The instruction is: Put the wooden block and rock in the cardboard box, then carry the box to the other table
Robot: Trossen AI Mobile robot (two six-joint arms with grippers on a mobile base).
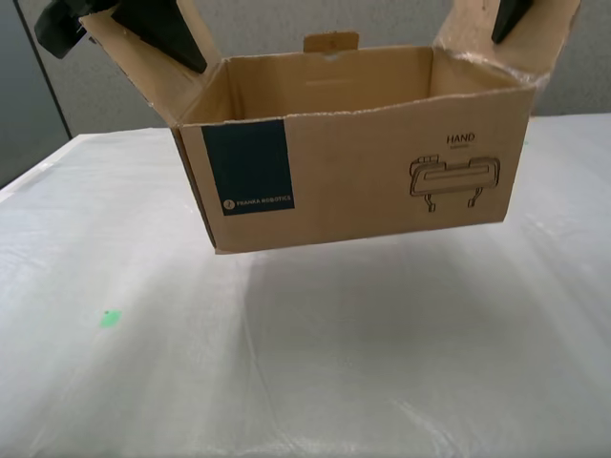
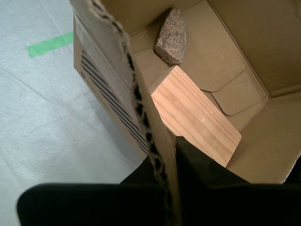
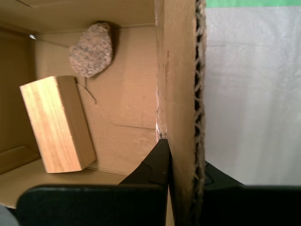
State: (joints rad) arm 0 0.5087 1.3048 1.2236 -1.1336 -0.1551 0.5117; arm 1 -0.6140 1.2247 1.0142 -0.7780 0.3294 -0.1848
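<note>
you see my first pincer (image 3: 181, 155) and my second pincer (image 2: 167, 157) each clamped on a flap of the cardboard box (image 1: 363, 181), lifted above the wrinkled surface (image 1: 315, 363); the wooden block (image 2: 195, 115) and the rock (image 2: 171, 37) lie inside.

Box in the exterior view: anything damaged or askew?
Yes. The box hangs tilted above the table, its end at the exterior view's right higher. The flap there is crumpled and torn along its fold. Inside, the block and rock lie loose; nothing spilled.
</note>
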